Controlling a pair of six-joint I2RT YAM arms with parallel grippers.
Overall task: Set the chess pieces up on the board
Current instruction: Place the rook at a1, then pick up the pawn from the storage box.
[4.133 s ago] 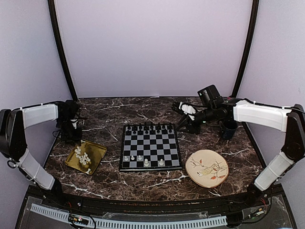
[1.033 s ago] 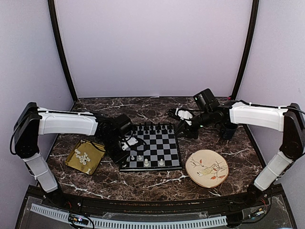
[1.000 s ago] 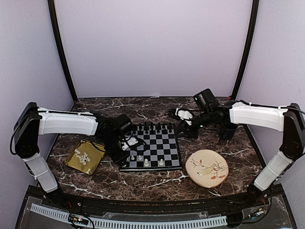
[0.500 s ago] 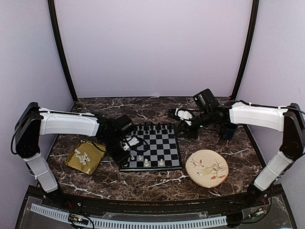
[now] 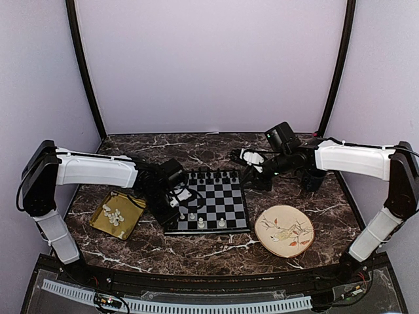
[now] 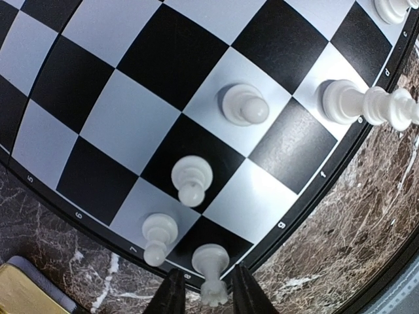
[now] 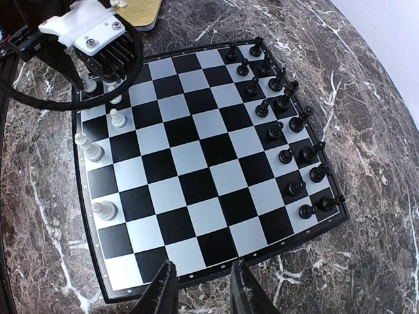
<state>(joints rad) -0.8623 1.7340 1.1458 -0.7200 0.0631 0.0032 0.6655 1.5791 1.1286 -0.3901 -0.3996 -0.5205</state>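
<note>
A dark marble-patterned table point(image 5: 196, 252) carries everything. The black-and-grey chequered board point(image 5: 222, 196) lies flat at its middle. The left arm reaches in from the left side, and the left gripper point(image 5: 178, 197) hangs low over the board's near-left corner. The right arm stretches across from the right, with the right gripper point(image 5: 239, 156) held above the table just past the board's far-right corner.

A round patterned plate point(image 5: 284, 230) sits to the right of the board, near the front. A square gold tray point(image 5: 134, 206) sits to the left of the board, apart from it. A dark cup point(image 5: 313, 180) stands far right, partly hidden by the right arm.

Black chessmen point(image 7: 281, 118) fill the two far rows. Loose white chessmen point(image 5: 112, 214) lie heaped in the tray.

On the board's near rows stand a few white pieces. A white rook point(image 6: 211, 260) stands upright on the near-left corner square, between the left gripper's fingers point(image 6: 171, 296), which are narrowly parted with a sliver of gap on each side. Three white pawns point(image 6: 192, 178) stand on nearby squares, and a taller white piece point(image 6: 360, 104) stands along the near edge.

The right gripper's fingers point(image 7: 163, 288) are moderately spread and hold nothing.
</note>
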